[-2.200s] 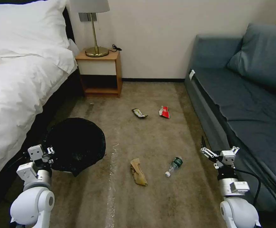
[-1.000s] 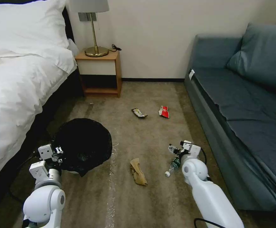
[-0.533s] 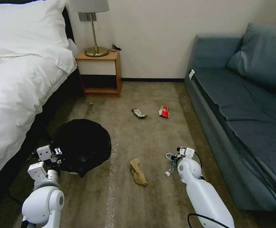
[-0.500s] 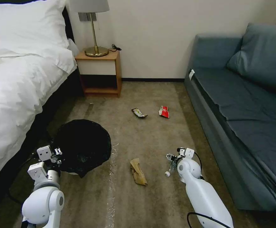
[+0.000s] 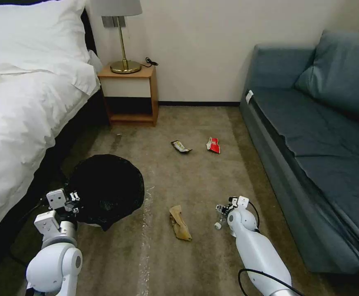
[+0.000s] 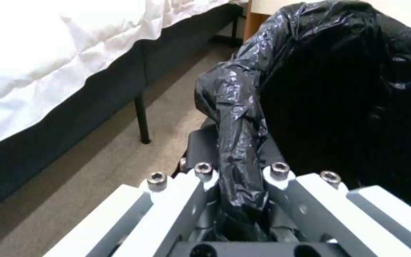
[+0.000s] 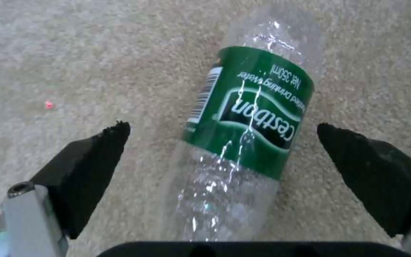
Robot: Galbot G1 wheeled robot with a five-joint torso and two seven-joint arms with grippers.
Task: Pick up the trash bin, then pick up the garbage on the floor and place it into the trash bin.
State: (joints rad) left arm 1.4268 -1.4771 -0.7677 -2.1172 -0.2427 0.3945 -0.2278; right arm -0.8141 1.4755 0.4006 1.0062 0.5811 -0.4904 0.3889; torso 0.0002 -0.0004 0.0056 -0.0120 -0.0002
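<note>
The right arm reaches down and forward to the floor [image 5: 195, 181], its wrist bent so that the right end effector [image 5: 221, 209] points at the carpet with its fingers [image 7: 91, 167] spread apart. The bottle [image 7: 243, 135] lies on its side between those fingers, touching neither; in the head view its white cap sits at the 7 o'clock side of the end effector. The left arm is raised at the lower left, and the left end effector [image 6: 236, 194] is clamped on the black bag over the rim of the trash bin [image 5: 105, 189], beside the bed [image 5: 19, 107]. The bin's contents cannot be told. The brown paper bag [image 5: 180, 223] lies at 9 o'clock from the bottle; the red wrapper [image 5: 213, 145] and dark-and-yellow wrapper [image 5: 181, 146] lie well beyond at 12 o'clock.
</note>
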